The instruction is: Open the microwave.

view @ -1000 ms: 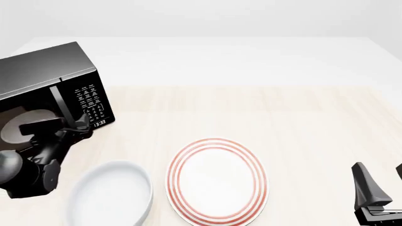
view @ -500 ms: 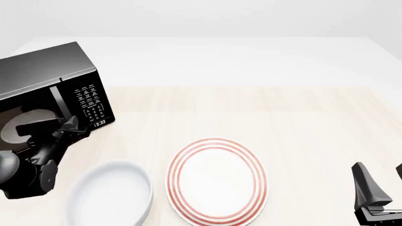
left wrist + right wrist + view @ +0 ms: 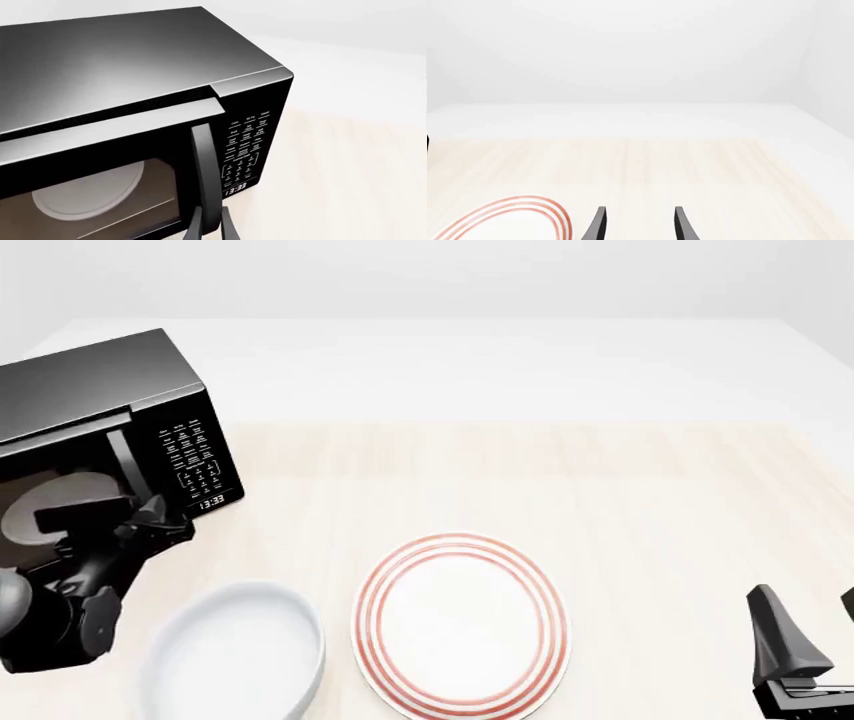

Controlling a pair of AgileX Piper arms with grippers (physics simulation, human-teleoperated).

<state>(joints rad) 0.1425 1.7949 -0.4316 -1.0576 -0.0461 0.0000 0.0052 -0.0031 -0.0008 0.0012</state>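
Microwave (image 3: 114, 430) sat at the far left of the desk (image 3: 641, 500), angled, door face toward the arms. In the left wrist view the door looked slightly ajar: its top edge stood a little proud of the body near the handle (image 3: 205, 180), so opening seemed barely begun, with most of the swing left. Left tool (image 3: 150, 512) was at the lower end of the handle, its two fingertips straddling the bar, narrow gap; whether they actually pinched it couldn't be told. Keypad (image 3: 191, 452) and clock display (image 3: 211, 502) were just right of the handle, untouched. White bowl (image 3: 234, 655) and red-ringed plate (image 3: 461, 625) lay nearer the arms, apart from the microwave. Right tool (image 3: 637, 222) was parked low at the right, fingers parted, holding nothing.
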